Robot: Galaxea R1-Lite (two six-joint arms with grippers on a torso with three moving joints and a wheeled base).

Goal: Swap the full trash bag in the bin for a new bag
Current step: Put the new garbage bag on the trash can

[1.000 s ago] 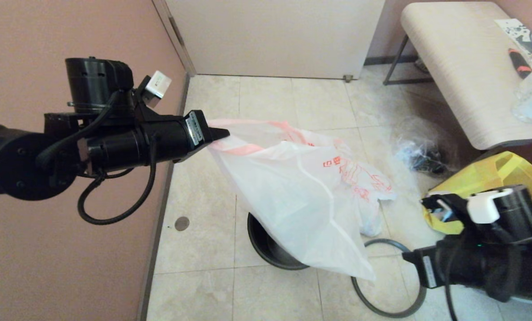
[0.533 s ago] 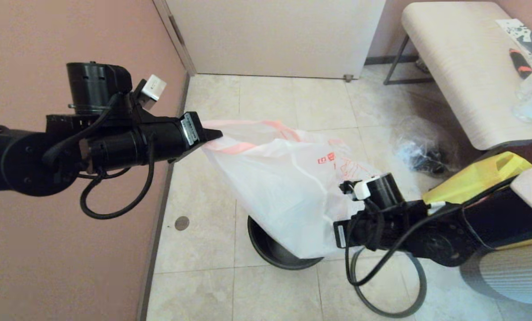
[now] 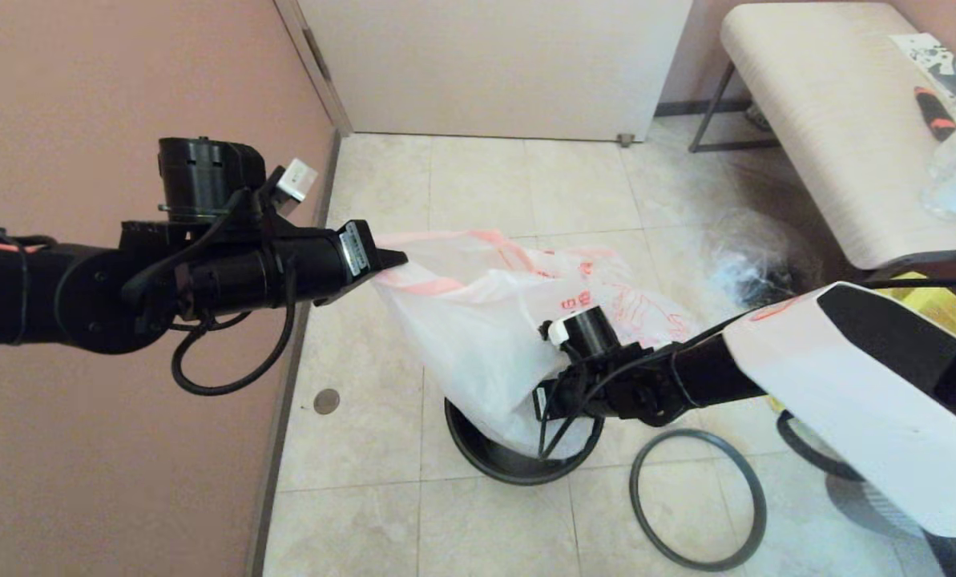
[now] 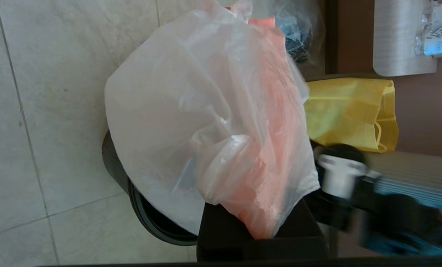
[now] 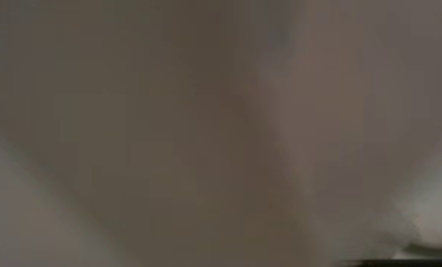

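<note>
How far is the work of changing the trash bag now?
Done: the bin holds no full bag, and its hoop lies off on the floor. In hand: the left pincer, shut, holds up the new bag by a handle while the right pincer presses it down into the bin. Left: spread the bag, refit the hoop.

The new bag (image 3: 478, 336) is thin white with orange-red handles and red lettering. The bin (image 3: 486, 461) is black, its loose hoop (image 3: 698, 501) dark grey. The tote (image 4: 350, 111) is yellow.
</note>
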